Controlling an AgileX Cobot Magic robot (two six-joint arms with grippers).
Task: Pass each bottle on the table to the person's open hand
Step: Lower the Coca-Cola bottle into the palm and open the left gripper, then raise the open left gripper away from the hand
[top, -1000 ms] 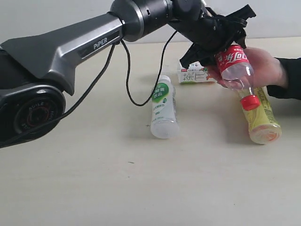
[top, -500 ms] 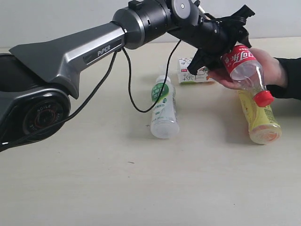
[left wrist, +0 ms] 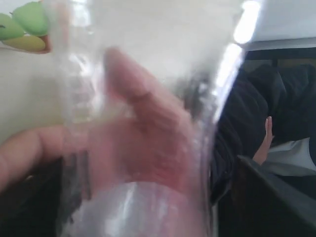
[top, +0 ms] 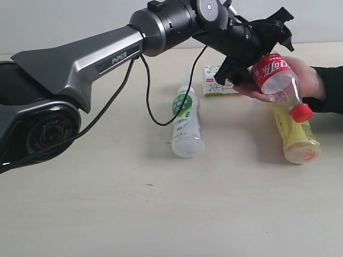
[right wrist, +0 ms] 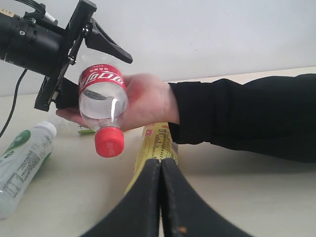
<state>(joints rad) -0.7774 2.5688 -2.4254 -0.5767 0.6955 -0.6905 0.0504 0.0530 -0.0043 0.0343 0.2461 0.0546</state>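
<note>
The red-capped cola bottle (top: 276, 80) (right wrist: 102, 96) lies in the person's open hand (top: 306, 75) (right wrist: 145, 101), cap pointing down and outward. My left gripper (top: 258, 47) is open around the bottle's base, its fingers spread wider than the bottle. In the left wrist view the clear bottle (left wrist: 148, 123) fills the picture with the palm behind it. On the table (top: 107, 203) lie the green-labelled cloudy bottle (top: 186, 126) (right wrist: 19, 158), the yellow tea bottle (top: 297, 136) (right wrist: 158, 143) and the short floral-labelled bottle (top: 220, 85). My right gripper (right wrist: 161, 160) is shut and empty, over the table near the tea bottle.
The person's black sleeve (top: 329, 88) (right wrist: 247, 113) reaches in from the right edge. A black cable (top: 147, 96) hangs from my left arm (top: 107, 53) down to beside the green-labelled bottle. A pale wall (top: 53, 21) stands behind the table.
The left arm moved a little right and down, with the cola bottle already in the hand. Its jaws have since spread off the bottle, which now rests in the palm.
</note>
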